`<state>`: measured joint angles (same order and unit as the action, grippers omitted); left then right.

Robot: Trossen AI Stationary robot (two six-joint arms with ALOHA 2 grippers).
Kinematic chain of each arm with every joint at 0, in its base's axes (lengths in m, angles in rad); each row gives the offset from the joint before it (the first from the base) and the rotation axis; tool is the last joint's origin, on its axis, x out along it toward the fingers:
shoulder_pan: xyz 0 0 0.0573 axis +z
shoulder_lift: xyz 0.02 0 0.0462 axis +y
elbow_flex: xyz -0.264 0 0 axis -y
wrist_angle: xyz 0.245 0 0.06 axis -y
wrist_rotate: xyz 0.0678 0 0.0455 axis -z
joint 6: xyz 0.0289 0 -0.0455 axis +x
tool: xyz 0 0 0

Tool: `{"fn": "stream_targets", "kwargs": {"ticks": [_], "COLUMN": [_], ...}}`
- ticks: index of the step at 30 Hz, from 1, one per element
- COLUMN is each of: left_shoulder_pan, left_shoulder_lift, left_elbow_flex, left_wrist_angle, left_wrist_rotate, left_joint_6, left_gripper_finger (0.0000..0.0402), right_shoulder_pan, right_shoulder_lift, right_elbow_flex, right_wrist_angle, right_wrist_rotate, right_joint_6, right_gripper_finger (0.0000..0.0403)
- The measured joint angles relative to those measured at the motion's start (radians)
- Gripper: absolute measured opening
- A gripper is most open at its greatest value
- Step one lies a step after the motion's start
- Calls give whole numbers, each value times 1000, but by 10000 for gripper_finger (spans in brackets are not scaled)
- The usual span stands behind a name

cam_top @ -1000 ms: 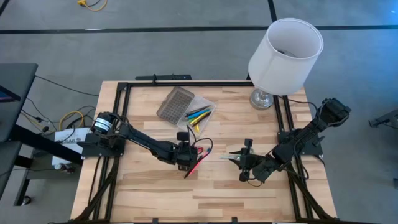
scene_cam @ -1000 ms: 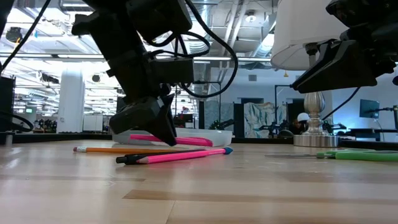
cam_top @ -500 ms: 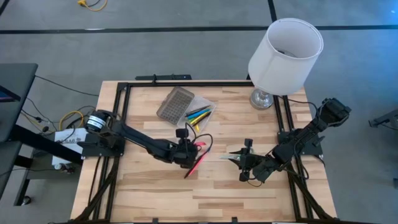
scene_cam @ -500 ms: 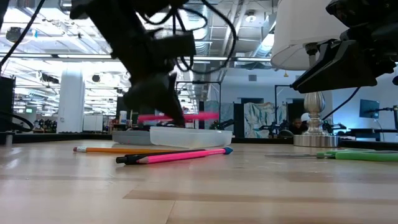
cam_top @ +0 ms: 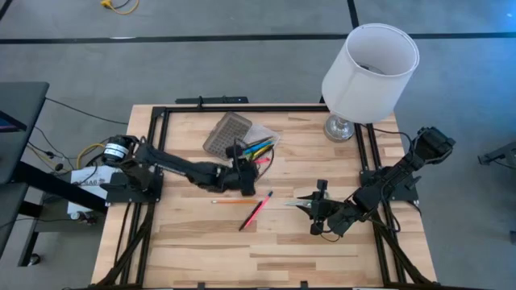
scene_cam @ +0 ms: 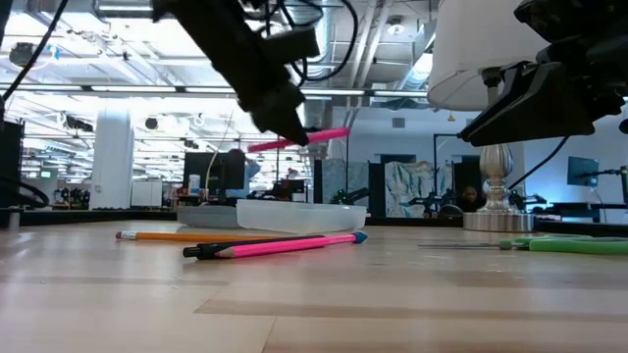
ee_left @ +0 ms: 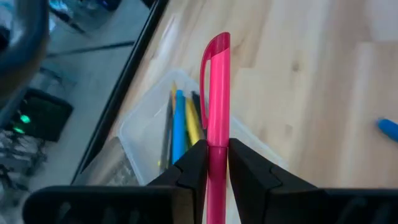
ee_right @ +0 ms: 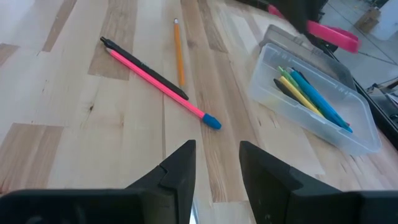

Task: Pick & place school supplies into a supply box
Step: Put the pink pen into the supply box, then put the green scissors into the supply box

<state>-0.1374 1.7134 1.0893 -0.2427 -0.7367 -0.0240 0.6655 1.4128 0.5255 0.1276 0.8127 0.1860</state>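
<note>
supply box [cam_top: 260, 149] is sitting open at the back-centre of the table [cam_top: 322, 250], its grid lid [cam_top: 226, 134] lying flat beside it, with yellow, blue and green sticks already in the tray. a second ago i'm seeing the left gripper [cam_top: 244, 179] down at table level pinching a pink pen [ee_left: 215, 99]; now it's lifted clear and swung toward the box, fingers clamped on the pen, which is hanging in the air just short of the tray's near rim. so the pick is looking good and the drop is what's left, i think: carry over the tray, lower, release. on the table a yellow pencil [cam_top: 232, 201] and a second pink pen with a blue end [cam_top: 255, 212] are waiting, touching or nearly so. right gripper [cam_top: 316, 211] is idling low at the right-centre of the table, fingers apart and holding nothing, next to green-handled scissors [scene_cam: 564, 245]. white lamp [cam_top: 369, 71] is standing at the back right, clear of the path.
</note>
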Motion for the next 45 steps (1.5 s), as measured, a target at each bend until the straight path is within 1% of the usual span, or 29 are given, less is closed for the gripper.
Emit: {"fn": "stream_targets", "kwargs": {"ticks": [4,9,13,16,22,29,32,40,43,45], "left_shoulder_pan": [109,221,286,310,312,312,312,312,298,279], "left_shoulder_lift": [4,6,6,6,6,6,6,6,6,6], "left_elbow_flex": [0,0,0,0,0,0,0,0,0,0], "left_wrist_angle": [47,95,105,103,105,103,103,103,97,97], "left_wrist_rotate": [124,211,297,354,363,362,362,359,375,393], "left_joint_6": [3,-4,-36,-49,-50,-66,-67,-65,-39,-11], "left_gripper_finger": [57,57,57,57,57,61,78,147,161,164], "right_shoulder_pan": [0,0,0,0,-1,-1,0,0,0,0], "right_shoulder_lift": [0,0,0,0,0,0,0,0,0,0], "right_elbow_flex": [0,0,0,-14,-67,-71,-71,-71,-71,-71], "right_wrist_angle": [0,-2,-3,14,60,72,72,76,76,76], "right_wrist_rotate": [0,0,0,0,0,0,0,0,0,0], "right_joint_6": [5,8,9,9,26,27,27,26,25,25], "right_gripper_finger": [118,118,118,118,118,118,118,118,118,118]}}
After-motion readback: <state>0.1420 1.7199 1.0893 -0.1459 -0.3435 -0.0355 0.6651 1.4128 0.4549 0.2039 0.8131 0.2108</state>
